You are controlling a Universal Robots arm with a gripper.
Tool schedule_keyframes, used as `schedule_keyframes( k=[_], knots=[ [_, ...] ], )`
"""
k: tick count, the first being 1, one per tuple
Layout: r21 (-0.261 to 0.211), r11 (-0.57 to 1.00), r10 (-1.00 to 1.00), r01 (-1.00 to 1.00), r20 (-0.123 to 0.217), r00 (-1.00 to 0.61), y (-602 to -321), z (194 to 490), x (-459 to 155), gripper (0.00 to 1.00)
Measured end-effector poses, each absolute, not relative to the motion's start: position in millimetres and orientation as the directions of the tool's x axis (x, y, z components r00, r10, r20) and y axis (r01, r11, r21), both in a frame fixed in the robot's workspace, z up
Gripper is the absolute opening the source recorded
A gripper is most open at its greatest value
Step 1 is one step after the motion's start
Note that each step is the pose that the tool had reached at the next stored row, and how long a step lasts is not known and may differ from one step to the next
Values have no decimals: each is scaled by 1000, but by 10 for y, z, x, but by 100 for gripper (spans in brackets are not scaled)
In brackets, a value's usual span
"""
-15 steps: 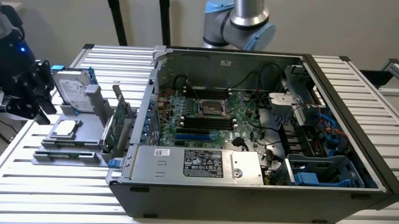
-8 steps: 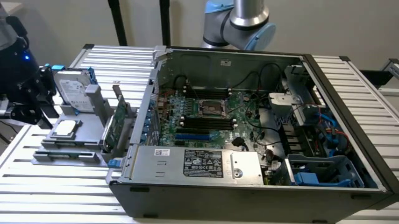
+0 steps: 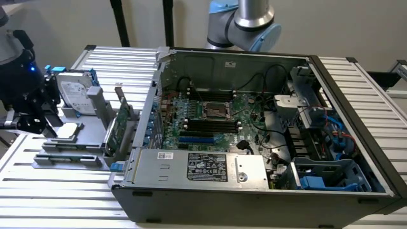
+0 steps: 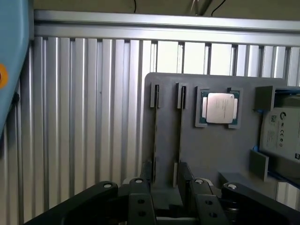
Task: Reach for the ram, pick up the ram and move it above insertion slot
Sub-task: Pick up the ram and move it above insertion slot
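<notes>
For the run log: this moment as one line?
phase: reach | gripper: over gray fixture | ram: edge-on in fixture slot, not lifted | CPU: on same fixture

A processor chip (image 4: 219, 108) sits in a gray holder (image 4: 211, 150) beside a hard drive (image 4: 281, 133).

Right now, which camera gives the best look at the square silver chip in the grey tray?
The wrist view: the chip faces the camera squarely, silver lid and green border plain, seated in the grey tray. The exterior view shows it small and slanted, at that view's left.
</notes>
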State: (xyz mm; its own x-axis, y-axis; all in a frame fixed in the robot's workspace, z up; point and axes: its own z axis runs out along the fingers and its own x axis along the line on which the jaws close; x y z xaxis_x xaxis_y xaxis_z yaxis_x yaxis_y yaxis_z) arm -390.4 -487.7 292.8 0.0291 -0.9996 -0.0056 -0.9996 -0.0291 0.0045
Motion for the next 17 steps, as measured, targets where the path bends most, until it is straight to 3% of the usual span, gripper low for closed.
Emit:
schedule_keyframes(
  k=[17],
  knots=[
    [4, -26, -1000, -1000, -6, 26, -4925, 2616, -3903, 36]
  ],
)
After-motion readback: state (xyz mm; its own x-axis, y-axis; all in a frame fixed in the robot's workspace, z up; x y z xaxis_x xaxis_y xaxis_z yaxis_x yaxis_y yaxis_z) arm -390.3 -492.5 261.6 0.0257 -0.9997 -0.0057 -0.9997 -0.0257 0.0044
